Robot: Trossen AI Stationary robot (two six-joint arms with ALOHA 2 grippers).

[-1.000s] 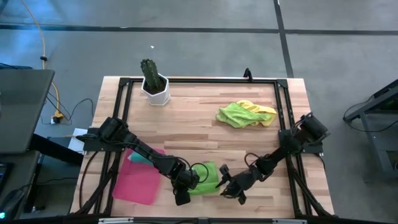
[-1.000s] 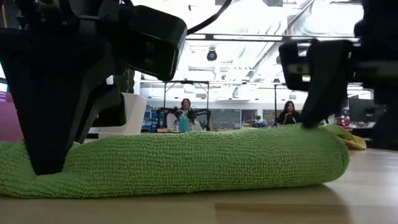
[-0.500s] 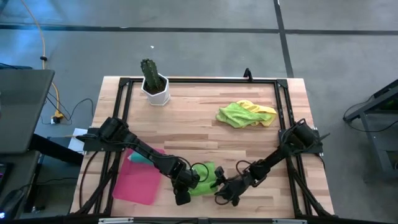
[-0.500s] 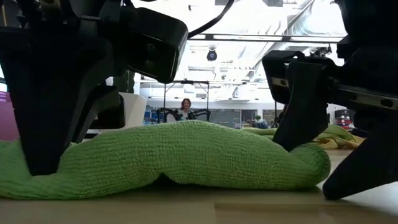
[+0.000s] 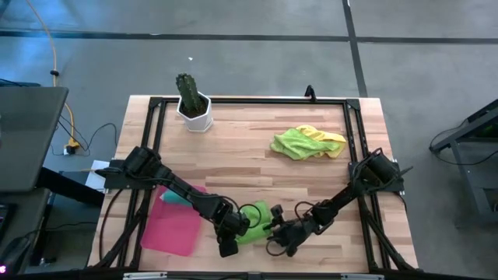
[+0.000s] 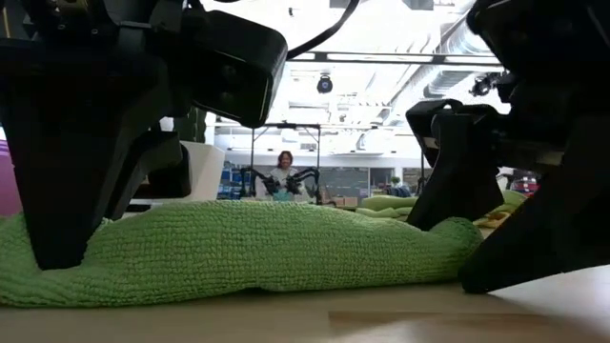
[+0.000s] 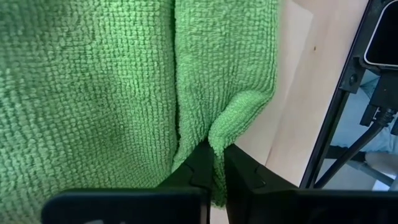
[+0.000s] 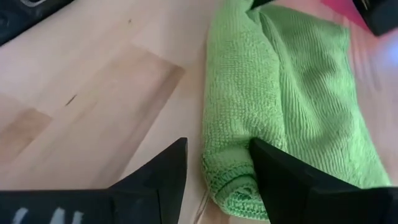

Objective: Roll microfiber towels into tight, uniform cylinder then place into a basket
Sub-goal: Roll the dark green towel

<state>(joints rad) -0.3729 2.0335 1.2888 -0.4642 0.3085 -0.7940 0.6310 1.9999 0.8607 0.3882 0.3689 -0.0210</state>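
The green towel [image 5: 258, 221] lies as a loose, flattened roll on the table near its front edge, and it shows in the low view [image 6: 257, 252]. My left gripper [image 7: 216, 163] is shut on its left end. My right gripper [image 8: 214, 177] is open and stands astride the towel's right end [image 8: 233, 186], one finger on the cloth and the other on bare wood beside it. The pink-red basket [image 5: 173, 229] lies to the left and holds the teal towel [image 5: 175, 199]. The lime green towel [image 5: 294, 141] and the yellow towel [image 5: 331, 140] lie bunched together at the far right. My left gripper pinches a small raised fold at the towel's edge [image 7: 219, 134] between its two fingers. The rest of the towel lies on the table. My right gripper has one finger [image 6: 446, 181] set down from above on the top of the towel's right end [image 6: 457, 238], which is dented under it. The other finger [image 6: 534, 229] stands past the end, on the table.
A white pot with a cactus [image 5: 193, 105] stands at the far left. A black frame [image 5: 358, 155] runs around the table's edges. Bare wood lies between the green towel and the bunched towels. People sit in the room beyond the table [image 6: 284, 171].
My right gripper has moved down and toward the table's left onto the towel's right end. That end has slid left, so the towel is shorter and bunched. Its left end has stayed in my left gripper.
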